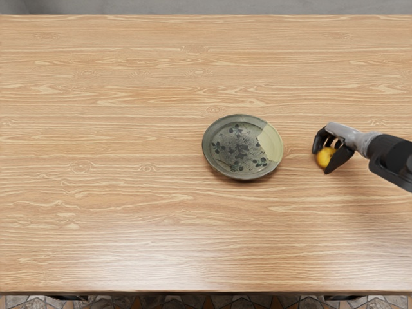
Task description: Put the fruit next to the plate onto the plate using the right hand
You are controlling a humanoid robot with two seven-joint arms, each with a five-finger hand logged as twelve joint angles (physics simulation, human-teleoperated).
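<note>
A small yellow-orange fruit point(324, 156) sits low over the wooden table, to the right of the plate. My right hand point(331, 152) reaches in from the right edge with its dark fingers curled around the fruit. The round greenish plate point(272, 143), with a dark speckled pattern, lies near the table's middle, a short gap left of the hand. Nothing lies on it. I cannot tell whether the fruit touches the table. The left arm does not show.
The wooden table point(129, 193) fills nearly the whole view. Its front edge runs along the bottom and its back edge along the top.
</note>
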